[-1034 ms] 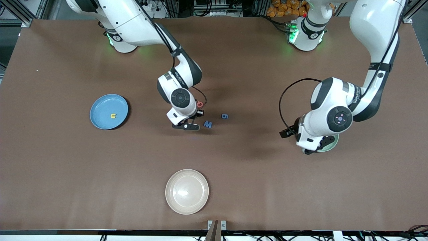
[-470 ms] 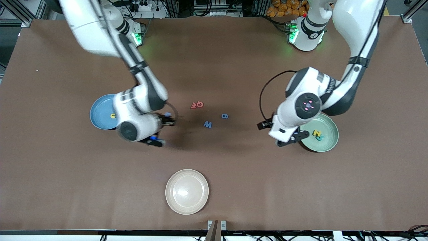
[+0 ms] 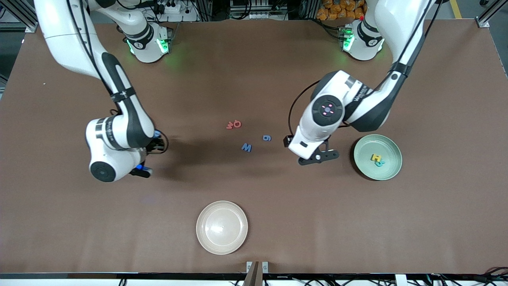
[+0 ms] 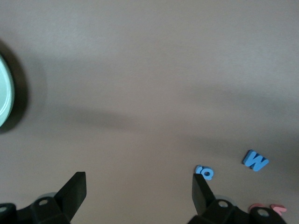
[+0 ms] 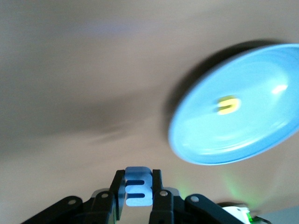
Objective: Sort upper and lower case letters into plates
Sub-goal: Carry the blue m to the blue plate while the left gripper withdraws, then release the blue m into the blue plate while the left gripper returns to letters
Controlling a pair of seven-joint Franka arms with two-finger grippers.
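My right gripper (image 3: 142, 172) hangs over the table beside the blue plate (image 5: 261, 130), shut on a pale blue letter (image 5: 138, 186). A yellow letter (image 5: 227, 105) lies in that plate, which the right arm covers in the front view. Two red letters (image 3: 233, 124), a blue W (image 3: 246, 147) and a blue g (image 3: 267, 138) lie mid-table. My left gripper (image 3: 319, 157) is open and holds nothing, over bare table between the g and the mint plate (image 3: 367, 149). That plate holds a yellow letter (image 3: 376, 157) and a teal one (image 3: 380, 163). The g (image 4: 204, 172) shows beside one left fingertip (image 4: 201, 184).
A cream plate (image 3: 222, 227) with nothing in it stands near the table's front edge, nearer the camera than the letters. Both arms' bases stand at the table's back edge.
The right arm carried the blue letter from the middle letters toward the blue plate and now covers it. The left arm swung off the mint plate toward the middle, uncovering it.
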